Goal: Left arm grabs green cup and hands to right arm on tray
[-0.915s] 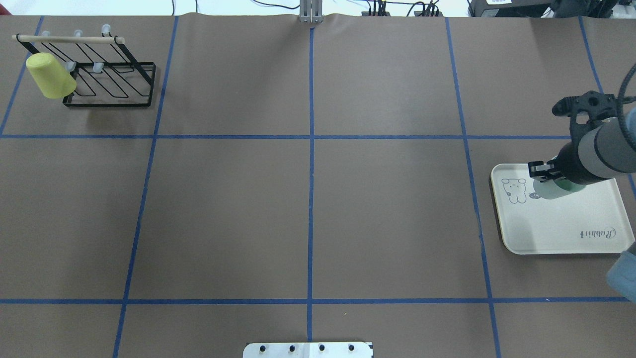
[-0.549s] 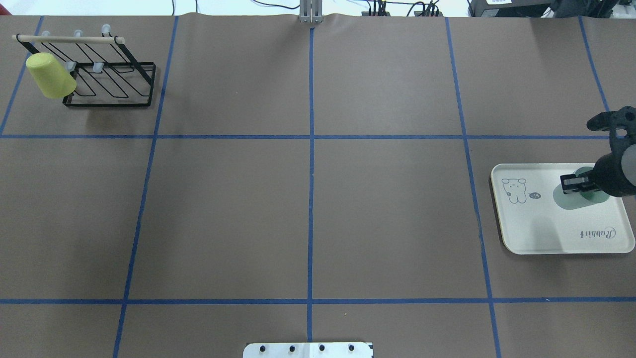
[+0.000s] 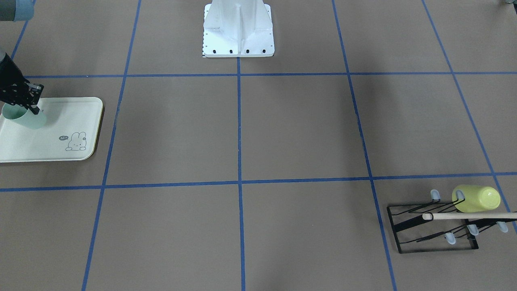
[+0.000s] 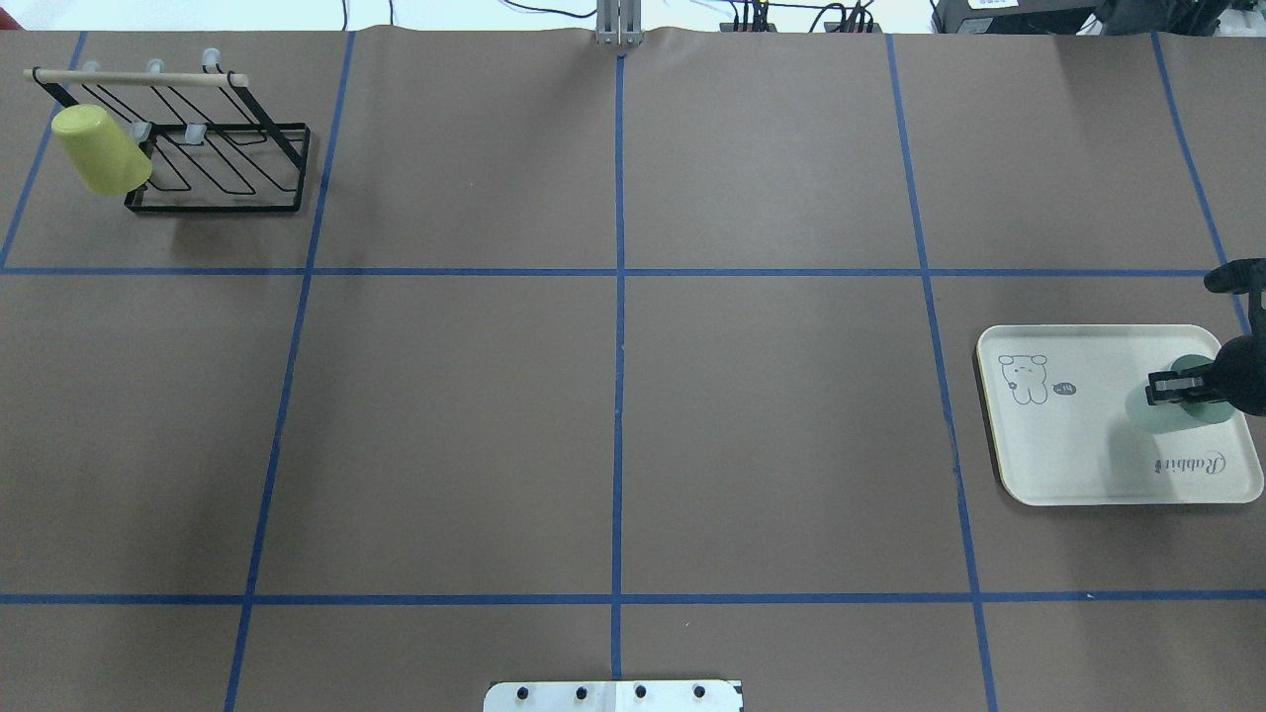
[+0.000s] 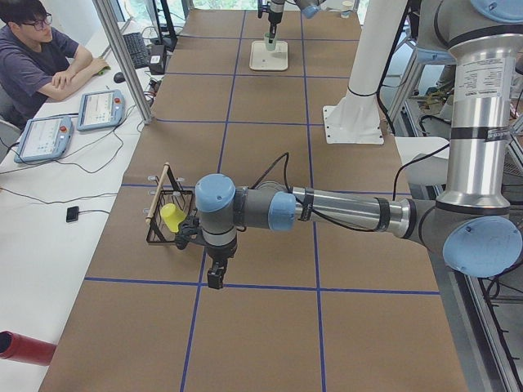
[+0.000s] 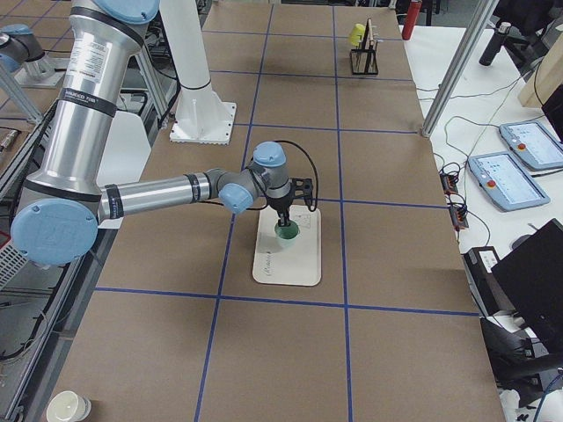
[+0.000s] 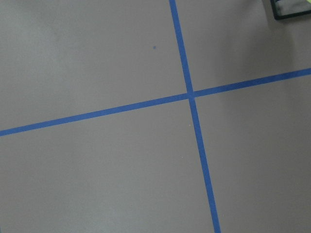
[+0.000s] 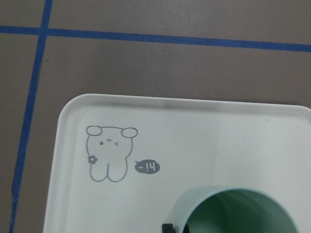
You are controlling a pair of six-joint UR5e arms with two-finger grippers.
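My right gripper [image 4: 1172, 388] is shut on the rim of the pale mint-green cup [image 4: 1155, 411] and holds it upright over the right part of the cream tray [image 4: 1073, 450], near its "Rabbit" script. The front view shows the same gripper [image 3: 29, 103], cup [image 3: 30, 119] and tray [image 3: 64, 121]. The right wrist view shows the cup's open mouth [image 8: 238, 213] and the tray's bunny drawing. My left gripper [image 5: 214, 282] shows only in the exterior left view, pointing down over the table near the rack; I cannot tell whether it is open or shut.
A black wire rack [image 4: 223, 163] with a wooden bar stands at the far left and carries a yellow-green cup [image 4: 99, 150]. The white robot base [image 3: 238, 32] is at the table's near edge. An operator [image 5: 41, 57] sits at a side desk.
My right gripper has carried the green cup to the right across the tray, from beside the bunny drawing to near the "Rabbit" script. Apart from my left gripper, nothing else moved.
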